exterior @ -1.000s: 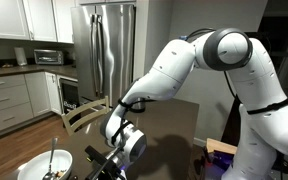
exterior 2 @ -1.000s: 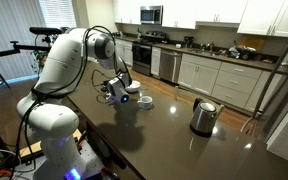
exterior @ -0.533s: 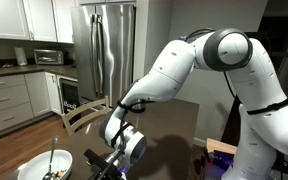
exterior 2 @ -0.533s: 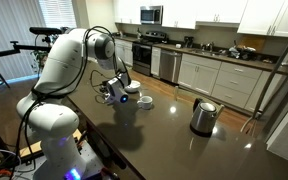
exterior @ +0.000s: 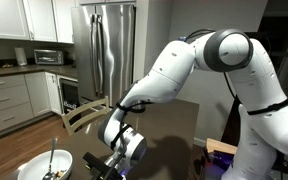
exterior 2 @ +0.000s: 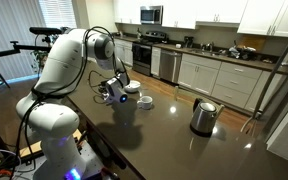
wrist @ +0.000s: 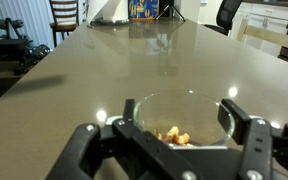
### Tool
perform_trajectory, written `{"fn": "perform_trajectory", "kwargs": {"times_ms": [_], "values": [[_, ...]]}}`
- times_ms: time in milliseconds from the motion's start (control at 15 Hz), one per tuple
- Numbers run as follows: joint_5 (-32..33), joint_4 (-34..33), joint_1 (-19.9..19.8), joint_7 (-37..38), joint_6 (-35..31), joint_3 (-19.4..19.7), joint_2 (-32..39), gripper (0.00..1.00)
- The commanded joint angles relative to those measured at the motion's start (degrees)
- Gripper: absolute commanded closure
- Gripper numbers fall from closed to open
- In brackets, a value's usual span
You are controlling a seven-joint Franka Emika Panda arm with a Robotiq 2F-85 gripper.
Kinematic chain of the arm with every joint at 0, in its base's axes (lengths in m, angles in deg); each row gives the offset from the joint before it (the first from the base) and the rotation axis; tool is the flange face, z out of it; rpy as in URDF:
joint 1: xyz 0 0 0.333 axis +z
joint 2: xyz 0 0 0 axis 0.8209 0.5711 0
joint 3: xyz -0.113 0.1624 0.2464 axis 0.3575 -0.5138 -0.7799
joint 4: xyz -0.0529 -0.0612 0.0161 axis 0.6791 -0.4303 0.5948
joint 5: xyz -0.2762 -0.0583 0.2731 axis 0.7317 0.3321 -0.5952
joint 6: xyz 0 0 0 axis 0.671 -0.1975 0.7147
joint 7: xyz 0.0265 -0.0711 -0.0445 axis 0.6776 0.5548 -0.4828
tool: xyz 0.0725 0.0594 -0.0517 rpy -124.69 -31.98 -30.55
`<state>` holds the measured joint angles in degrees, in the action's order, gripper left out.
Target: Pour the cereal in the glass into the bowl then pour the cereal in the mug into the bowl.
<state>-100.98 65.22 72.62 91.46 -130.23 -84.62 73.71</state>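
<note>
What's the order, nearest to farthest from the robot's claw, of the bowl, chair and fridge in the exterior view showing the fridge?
From the gripper:
1. bowl, beside it on the table.
2. chair, behind the table.
3. fridge, farthest back.

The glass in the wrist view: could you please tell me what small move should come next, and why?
Probably lift the glass: it stands upright between the closed jaws of the gripper, holding cereal, and looks clamped, so it can be lifted toward the bowl.
</note>
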Motion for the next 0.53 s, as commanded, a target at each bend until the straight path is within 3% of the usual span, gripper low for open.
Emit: {"fn": "perform_trajectory", "kwargs": {"times_ms": [0,467], "values": [[1.25,0.55,0.06,0.88,-0.61,0.06,-2.23,0.4],[2.38,1.81,0.34,0.87,-2.58,-0.02,-7.59,0.4]]}}
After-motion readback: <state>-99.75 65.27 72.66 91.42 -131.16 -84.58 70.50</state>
